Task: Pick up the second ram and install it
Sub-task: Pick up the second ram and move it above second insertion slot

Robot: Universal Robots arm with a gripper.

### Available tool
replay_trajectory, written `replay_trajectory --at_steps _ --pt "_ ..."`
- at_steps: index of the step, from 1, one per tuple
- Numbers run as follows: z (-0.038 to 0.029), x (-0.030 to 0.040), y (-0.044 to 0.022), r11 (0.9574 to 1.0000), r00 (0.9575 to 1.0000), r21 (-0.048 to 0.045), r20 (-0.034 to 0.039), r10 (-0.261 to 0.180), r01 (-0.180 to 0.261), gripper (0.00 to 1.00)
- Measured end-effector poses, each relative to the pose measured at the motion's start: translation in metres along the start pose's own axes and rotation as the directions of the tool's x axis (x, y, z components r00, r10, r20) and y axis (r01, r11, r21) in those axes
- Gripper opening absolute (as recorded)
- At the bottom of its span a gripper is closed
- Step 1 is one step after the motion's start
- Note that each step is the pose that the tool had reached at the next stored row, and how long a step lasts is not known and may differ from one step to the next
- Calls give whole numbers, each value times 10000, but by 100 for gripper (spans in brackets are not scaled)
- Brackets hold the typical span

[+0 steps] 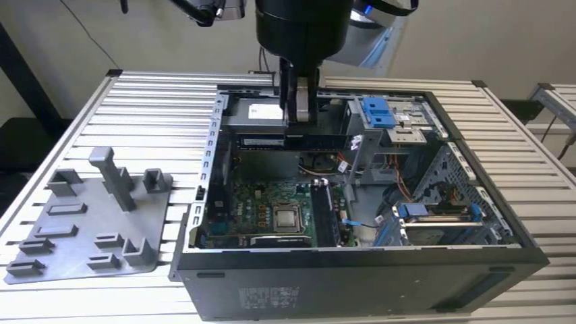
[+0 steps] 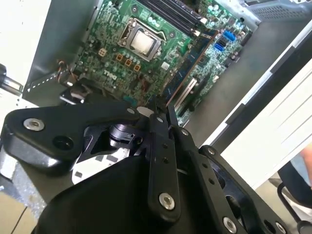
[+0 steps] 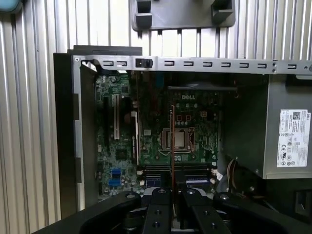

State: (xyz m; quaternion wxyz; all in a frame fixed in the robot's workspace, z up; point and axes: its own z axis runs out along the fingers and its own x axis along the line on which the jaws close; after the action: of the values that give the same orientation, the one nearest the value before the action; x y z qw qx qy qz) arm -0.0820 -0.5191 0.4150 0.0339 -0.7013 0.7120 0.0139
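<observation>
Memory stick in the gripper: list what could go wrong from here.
1. The gripper holds the memory stick crosswise to the black slots on the green board. Lowered without a turn, it could jam across them.
2. It might snag the loose wires seen right below it in the exterior view.
3. It is pinched near its middle alone, so a knock against the case wall could tilt it.

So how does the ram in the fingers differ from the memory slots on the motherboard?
The second ram hangs in the fingers of the gripper over the open case; the slots sit fixed on the green motherboard. The ram runs left to right across the exterior view; the slots run crosswise to that. The ram is a blue-black board; the slots are black. Both are long and narrow.
</observation>
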Motion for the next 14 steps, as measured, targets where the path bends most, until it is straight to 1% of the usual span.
replay_trajectory --at_steps 14 --pt "16 -3 -366 10000 10000 0 0 0 0 14"
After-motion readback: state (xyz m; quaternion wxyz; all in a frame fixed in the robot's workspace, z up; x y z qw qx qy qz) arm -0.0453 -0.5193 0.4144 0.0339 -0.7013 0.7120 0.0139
